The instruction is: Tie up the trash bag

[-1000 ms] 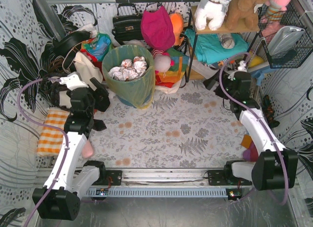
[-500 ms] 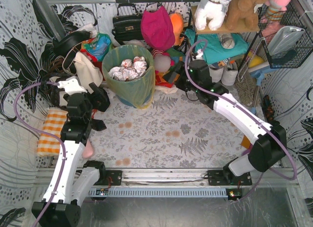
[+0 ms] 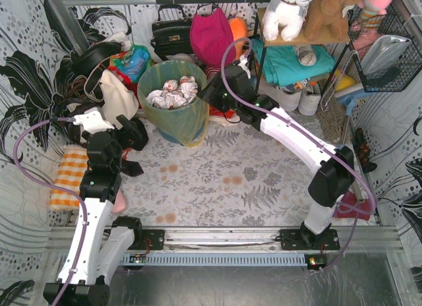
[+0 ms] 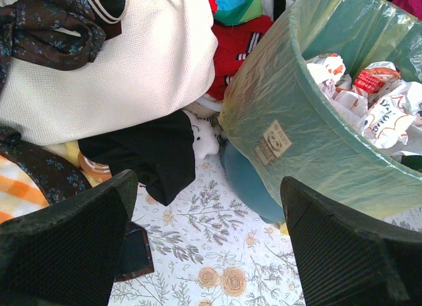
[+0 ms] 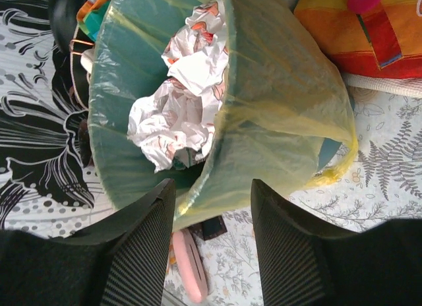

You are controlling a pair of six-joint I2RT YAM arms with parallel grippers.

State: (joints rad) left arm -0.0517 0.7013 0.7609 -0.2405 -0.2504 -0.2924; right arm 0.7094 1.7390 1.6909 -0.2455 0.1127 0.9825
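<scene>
1. My left end effector point(image 3: 134, 150) is at the left side of the table point(image 3: 231, 181); it is released, its fingers point(image 4: 66, 246) spread wide with nothing between them; an orange checked cloth point(image 3: 69, 177) lies just to its left.
2. Beyond those fingers, in the left wrist view, a black cloth point(image 4: 158, 154) lies on the table against a cream tote bag point(image 4: 132, 62); the tote stands just left of the bin.
3. The trash bag point(image 3: 177, 118) stands far and left of centre on the table, lining the teal bin point(image 4: 244, 181); its mouth is open and untied, its rim folded down over the bin's edge; crumpled white paper point(image 3: 173, 91) fills it nearly to the top.
4. My right end effector point(image 3: 210, 98) is at the bag's right rim, released too; in the right wrist view the draped rim shows in the gap between the fingers point(image 5: 142, 253); I cannot tell whether either finger touches the plastic.
5. Farther back, a black handbag point(image 3: 171, 32) and a magenta bag point(image 3: 212, 39) hang by the far wall.
</scene>
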